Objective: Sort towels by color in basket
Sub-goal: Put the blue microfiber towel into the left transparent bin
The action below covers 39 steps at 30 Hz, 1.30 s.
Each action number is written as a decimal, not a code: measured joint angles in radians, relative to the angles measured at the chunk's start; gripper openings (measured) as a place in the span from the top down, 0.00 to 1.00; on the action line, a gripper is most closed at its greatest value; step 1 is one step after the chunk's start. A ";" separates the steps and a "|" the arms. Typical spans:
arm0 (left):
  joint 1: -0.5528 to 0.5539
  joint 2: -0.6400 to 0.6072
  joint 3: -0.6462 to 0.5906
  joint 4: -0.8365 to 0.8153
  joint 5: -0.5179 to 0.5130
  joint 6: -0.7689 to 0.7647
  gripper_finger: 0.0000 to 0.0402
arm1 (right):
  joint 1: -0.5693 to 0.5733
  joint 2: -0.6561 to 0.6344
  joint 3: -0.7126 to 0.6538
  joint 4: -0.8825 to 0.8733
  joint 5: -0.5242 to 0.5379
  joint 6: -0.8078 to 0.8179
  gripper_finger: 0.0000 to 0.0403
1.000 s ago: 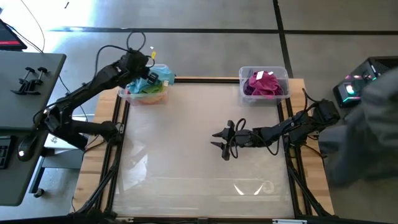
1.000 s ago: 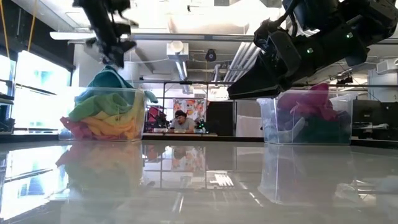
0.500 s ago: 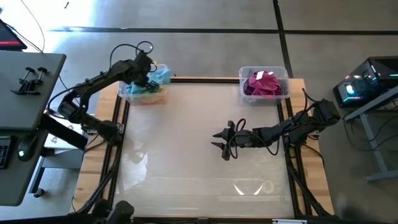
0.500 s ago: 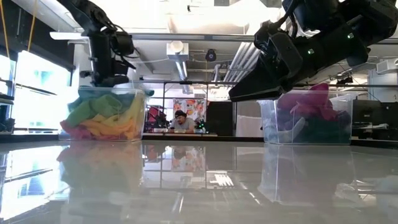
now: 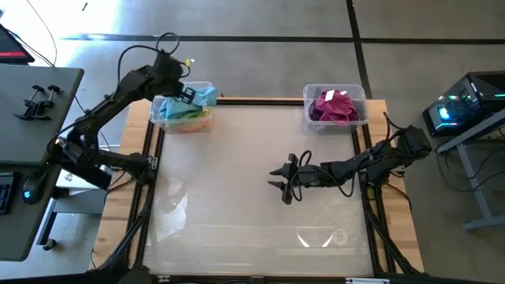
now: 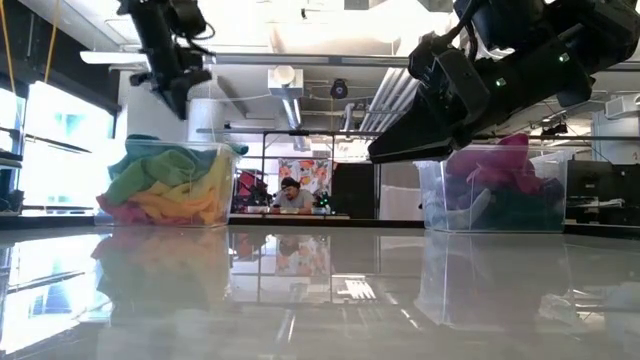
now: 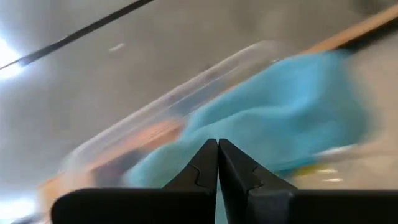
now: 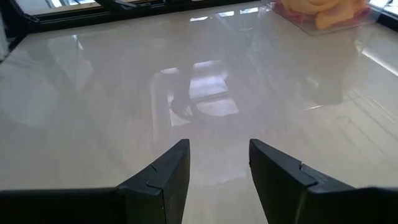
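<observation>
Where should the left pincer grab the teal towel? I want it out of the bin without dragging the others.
Probably the teal towel's raised bunched fold, coming straight down from above: it lies on top of the pile in the left bin, whose walls block the sides. The left pincer hangs over it, fingers shut, so it must open first.

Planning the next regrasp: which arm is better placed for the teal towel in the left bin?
Left. Its gripper, shut and empty, hangs directly over the clear plastic bin holding the teal towel. The right gripper waits open mid-table.
</observation>
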State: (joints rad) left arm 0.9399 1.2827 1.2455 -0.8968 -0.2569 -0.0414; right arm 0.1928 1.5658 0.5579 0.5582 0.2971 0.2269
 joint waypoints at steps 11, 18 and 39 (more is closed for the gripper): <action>-0.075 0.067 -0.150 0.293 0.246 0.008 1.00 | 0.000 0.000 0.000 0.004 -0.012 0.018 0.60; -0.028 0.145 -0.218 0.319 0.193 -0.007 1.00 | 0.000 0.000 0.000 -0.002 -0.013 0.019 0.60; 0.013 0.083 -0.259 0.314 0.152 -0.020 1.00 | 0.000 0.000 0.000 -0.002 -0.013 0.017 0.60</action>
State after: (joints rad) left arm 0.9532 1.3653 0.9869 -0.5833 -0.1053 -0.0619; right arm 0.1928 1.5658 0.5579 0.5564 0.2844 0.2436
